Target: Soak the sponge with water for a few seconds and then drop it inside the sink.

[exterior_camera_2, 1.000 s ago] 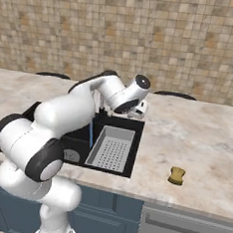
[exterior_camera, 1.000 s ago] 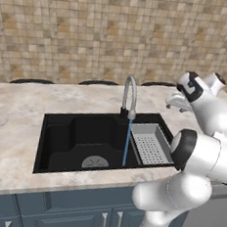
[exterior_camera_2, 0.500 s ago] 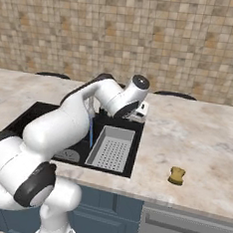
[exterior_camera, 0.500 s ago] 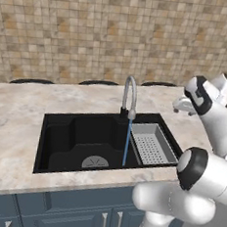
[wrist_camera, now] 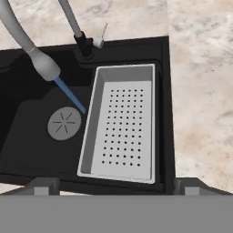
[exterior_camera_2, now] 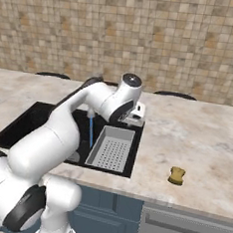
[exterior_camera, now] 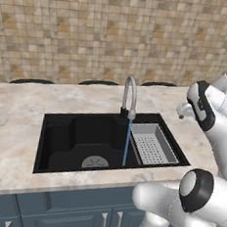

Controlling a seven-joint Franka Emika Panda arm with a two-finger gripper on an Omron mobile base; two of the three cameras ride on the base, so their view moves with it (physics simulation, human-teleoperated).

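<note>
Nearest the front edge of the beige speckled stone counter (exterior_camera_2: 206,146), well to the right of the basin, lies the small yellow-orange sponge block (exterior_camera_2: 176,175), alone on the bare stone and touched by nothing. It sits well apart from the arm.

Further in, the large black rectangular recessed sink (exterior_camera: 74,136) is cut into the counter. In its right end rests a grey perforated strainer tray (wrist_camera: 123,123), lying along the basin's right wall. Just left of the tray, on the basin floor, is the round grey drain (wrist_camera: 64,123). A thin straight light-blue stream of water (exterior_camera: 126,146) falls from the spout of the curved silver faucet (exterior_camera: 129,95) and lands on the floor between drain and tray, close beside the drain.

The white arm's two-finger gripper (exterior_camera_2: 134,121) hangs above the sink's front right corner, over the near end of the tray and near the counter edge there. It holds nothing; its finger tips (wrist_camera: 43,185) stand far apart at the two sides of the hand view, so the claw is released.

The faucet base stands at the sink's back rim. Behind the counter rises a wall of small tan and brown tiles (exterior_camera: 94,30).
</note>
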